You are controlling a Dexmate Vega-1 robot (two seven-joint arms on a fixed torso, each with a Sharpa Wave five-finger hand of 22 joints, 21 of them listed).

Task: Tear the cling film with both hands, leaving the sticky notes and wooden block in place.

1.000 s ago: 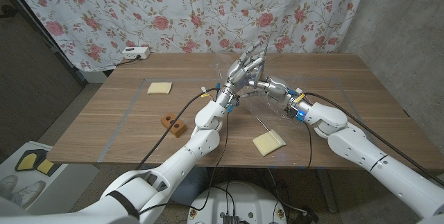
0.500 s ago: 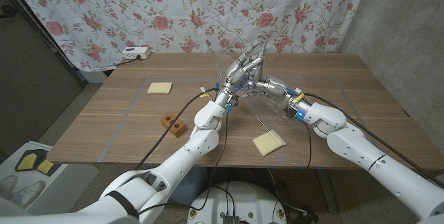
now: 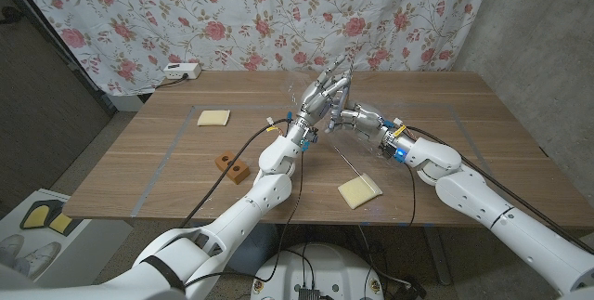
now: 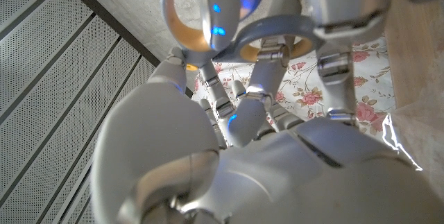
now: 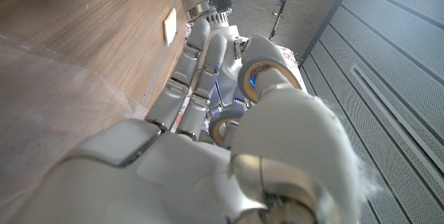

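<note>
Both hands meet mid-table, raised: left hand (image 3: 322,97) and right hand (image 3: 350,116) both hold a pair of scissors between them, fingers at the handle rings.

- The table (image 3: 176,151) is brown wood with a matt, fine-grained surface.
- The cling film (image 5: 48,85) is thin clear plastic (creased, catching glints of light).
- The left hand (image 3: 320,94) and right hand (image 3: 353,116) have smooth, glossy silver-grey shells.
- The sticky notes (image 3: 358,190) are matt pale-yellow paper.
- The wooden block (image 3: 233,164) is reddish-brown and matt.
- The curtain (image 3: 260,12) is flower-printed cloth.
</note>
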